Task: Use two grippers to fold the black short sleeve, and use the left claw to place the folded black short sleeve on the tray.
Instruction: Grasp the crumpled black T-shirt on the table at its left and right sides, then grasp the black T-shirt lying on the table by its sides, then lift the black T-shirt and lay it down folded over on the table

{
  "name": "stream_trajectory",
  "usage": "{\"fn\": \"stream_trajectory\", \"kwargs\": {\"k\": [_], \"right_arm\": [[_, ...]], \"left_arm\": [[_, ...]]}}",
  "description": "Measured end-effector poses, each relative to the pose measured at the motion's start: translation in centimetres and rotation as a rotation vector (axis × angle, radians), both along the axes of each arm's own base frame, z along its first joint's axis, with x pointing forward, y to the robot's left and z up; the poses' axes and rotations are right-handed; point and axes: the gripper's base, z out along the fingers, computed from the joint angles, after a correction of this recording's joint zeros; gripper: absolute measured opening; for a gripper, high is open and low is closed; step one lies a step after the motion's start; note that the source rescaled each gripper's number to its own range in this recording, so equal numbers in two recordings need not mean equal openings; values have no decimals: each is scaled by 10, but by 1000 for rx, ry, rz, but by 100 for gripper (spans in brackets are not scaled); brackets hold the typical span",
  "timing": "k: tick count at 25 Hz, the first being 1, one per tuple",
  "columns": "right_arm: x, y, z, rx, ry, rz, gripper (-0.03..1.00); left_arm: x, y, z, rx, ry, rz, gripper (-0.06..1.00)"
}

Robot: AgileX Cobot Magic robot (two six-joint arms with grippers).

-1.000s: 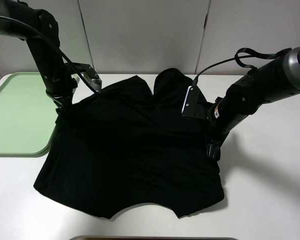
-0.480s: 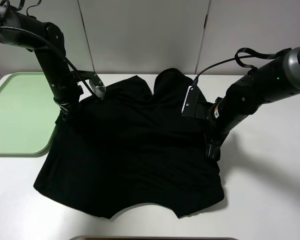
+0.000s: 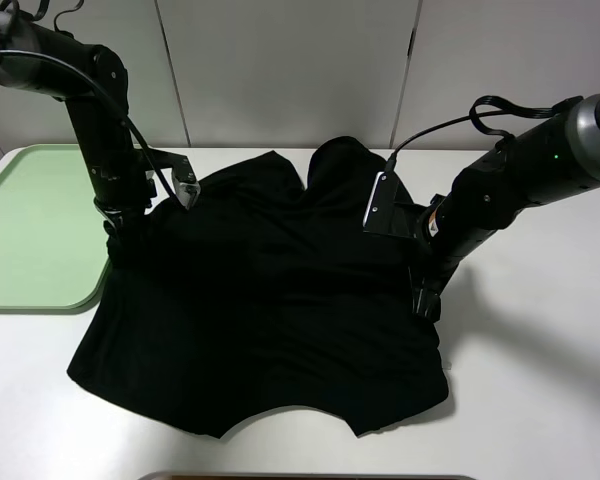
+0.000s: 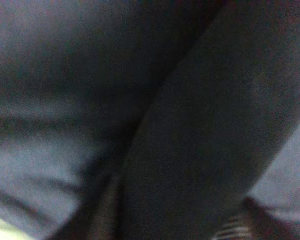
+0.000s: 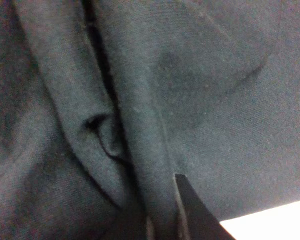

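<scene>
The black short sleeve lies spread open on the white table. My left gripper is down at the shirt's left sleeve edge, beside the tray. Its jaws are buried in the cloth. The left wrist view shows mostly blurred black fabric bunched close to the lens. My right gripper is at the shirt's right edge. In the right wrist view a dark fingertip pinches a ridge of the folded fabric.
The mint-green tray lies at the table's left edge, touching the shirt's left side. Bare white table lies to the right and in front of the shirt. A white wall panel stands behind the table.
My left arm swung slightly right, then back left and lower onto the shirt's left sleeve edge. The right arm and the shirt body have not moved.
</scene>
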Motion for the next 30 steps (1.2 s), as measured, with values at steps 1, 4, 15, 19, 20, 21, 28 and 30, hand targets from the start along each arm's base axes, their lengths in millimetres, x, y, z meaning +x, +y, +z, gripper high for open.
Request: {"fn": "stream_trajectory", "kwargs": {"k": [1,4,15,19,20,21,28,30], "right_arm": [[0,0,0,0,0,0,0],[0,0,0,0,0,0,0],[-2,-2,7,10,18,-69,0],[-5,-4,33,36,-27,-95,0],[-6,-4,44,46,-50,-96,0],[-7,-5,54,59,-76,-97,0],[-26,-15,131,163,-262,-125,0],[-34,-19,153,207,-326,-138,0]], "left_arm": [[-1,1,0,14,9,-6,23],[-3,2,1,23,30,17,4],[-7,-2,30,6,-7,228,0],[-12,-6,62,-66,-56,260,0],[-14,-6,69,-75,-60,262,0],[-19,-6,85,-90,-76,266,0],[-44,-8,154,-215,-208,328,0],[-56,-11,178,-269,-258,322,0]]}}
